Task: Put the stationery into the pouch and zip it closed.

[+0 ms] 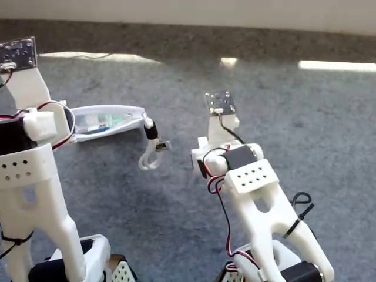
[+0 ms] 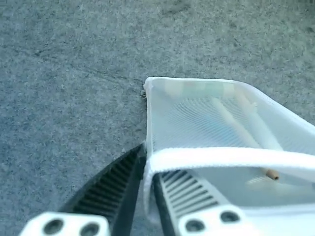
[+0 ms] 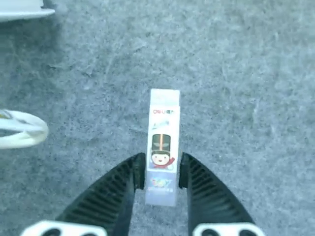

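Observation:
A white mesh pouch [image 1: 111, 120] hangs above the grey carpet, its mouth open, with a zipper pull and white loop strap [image 1: 151, 154] at its near end. My left gripper [image 2: 149, 163] is shut on the pouch [image 2: 216, 128] at its rim. Pencil-like sticks [image 2: 235, 125] show through the mesh. My right gripper [image 3: 161, 164] is slightly open at a small white stationery box [image 3: 164, 123] that has a toy-soldier picture on it. The box points away from the fingers over the carpet. In the high view the right arm's wrist [image 1: 226, 155] covers the box, just right of the strap.
Grey carpet covers the whole work area. The loop strap [image 3: 19, 130] and a bit of the pouch's edge [image 3: 24, 10] lie off to one side of the right gripper. A pale wall strip [image 1: 194, 12] runs along the far side, with open carpet to the right.

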